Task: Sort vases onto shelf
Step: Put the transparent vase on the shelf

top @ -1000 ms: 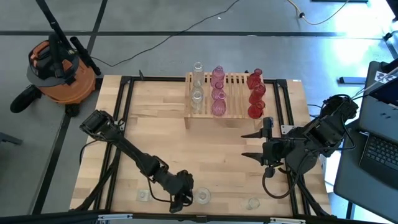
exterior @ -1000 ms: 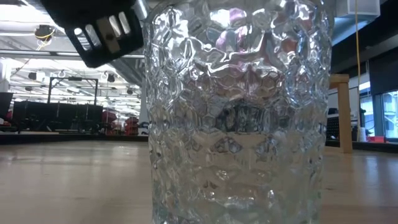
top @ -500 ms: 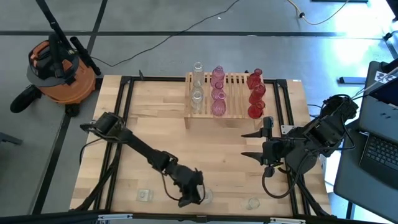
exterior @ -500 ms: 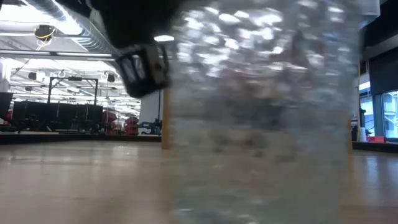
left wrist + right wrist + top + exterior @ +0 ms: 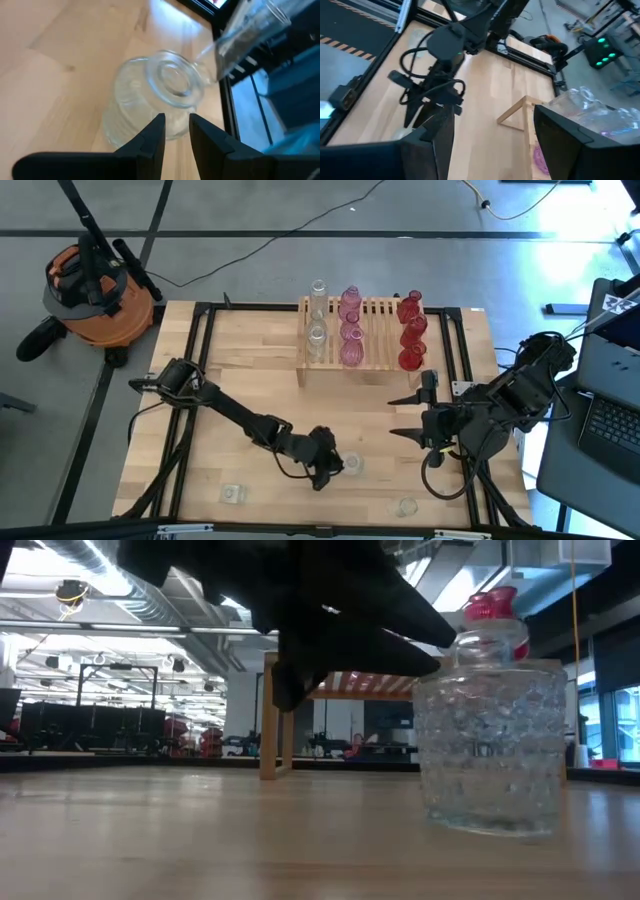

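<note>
A clear ribbed glass vase point(image 5: 353, 465) stands upright on its base on the plank table, right of the middle toward the near edge; it also shows in the low view point(image 5: 490, 755). My left gripper point(image 5: 335, 467) is at its left side, fingers close together with a narrow gap point(image 5: 176, 132) and nothing between them. The shelf point(image 5: 380, 360) at the far middle carries clear, pink and red vases. My right gripper point(image 5: 405, 415) hangs open above the table's right part. My left gripper is beside the clear vase's neck and shoulder with its two fingertips point(image 5: 159, 122). It comes slanting down from the table's left. No part of the vase is between the fingers. The vase stands upright on the table.
Two more clear vases point(image 5: 232, 494) point(image 5: 405, 506) stand near the table's near edge. Black frame rails point(image 5: 205, 350) run along the table's sides. An orange vacuum point(image 5: 95, 285) stands off the far left corner, a laptop point(image 5: 615, 420) off the right.
My left gripper has swung toward the table's right and a little toward the far edge, sinking and tipping more downward. The clear vase has slid ahead of it along the table, away from the near edge and rightward, and stays upright.
</note>
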You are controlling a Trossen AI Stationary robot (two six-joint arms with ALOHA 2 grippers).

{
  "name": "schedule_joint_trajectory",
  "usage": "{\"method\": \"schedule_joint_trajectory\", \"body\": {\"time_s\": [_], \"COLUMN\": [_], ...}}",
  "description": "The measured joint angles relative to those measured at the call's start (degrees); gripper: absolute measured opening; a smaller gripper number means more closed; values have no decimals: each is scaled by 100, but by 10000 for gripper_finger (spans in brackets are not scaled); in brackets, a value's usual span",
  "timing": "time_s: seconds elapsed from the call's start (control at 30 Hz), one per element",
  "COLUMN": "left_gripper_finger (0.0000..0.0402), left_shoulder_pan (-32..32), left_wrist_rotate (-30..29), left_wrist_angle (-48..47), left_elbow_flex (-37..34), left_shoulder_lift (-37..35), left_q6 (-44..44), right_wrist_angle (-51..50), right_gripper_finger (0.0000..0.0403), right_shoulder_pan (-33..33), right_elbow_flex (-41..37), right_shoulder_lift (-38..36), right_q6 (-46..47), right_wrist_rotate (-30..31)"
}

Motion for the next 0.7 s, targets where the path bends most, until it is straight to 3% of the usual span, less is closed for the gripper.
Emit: {"method": "schedule_joint_trajectory", "body": {"time_s": [0.23,0.33,0.7], "left_gripper_finger": [91,117,235], "left_shoulder_pan": [-51,-23,-20], "left_wrist_rotate": [-17,-303,-249], "left_wrist_angle": [-63,-54,116], "left_elbow_flex": [2,2,2], "left_shoulder_lift": [0,0,-28], "left_q6": [387,300,91], "right_wrist_angle": [-425,-420,-416], "right_gripper_finger": [221,221,221], "right_shoulder_pan": [0,0,0], "right_elbow_flex": [0,0,0], "right_shoulder_lift": [0,0,0], "right_q6": [147,223,384], "right_wrist_rotate": [-430,-430,-433]}}
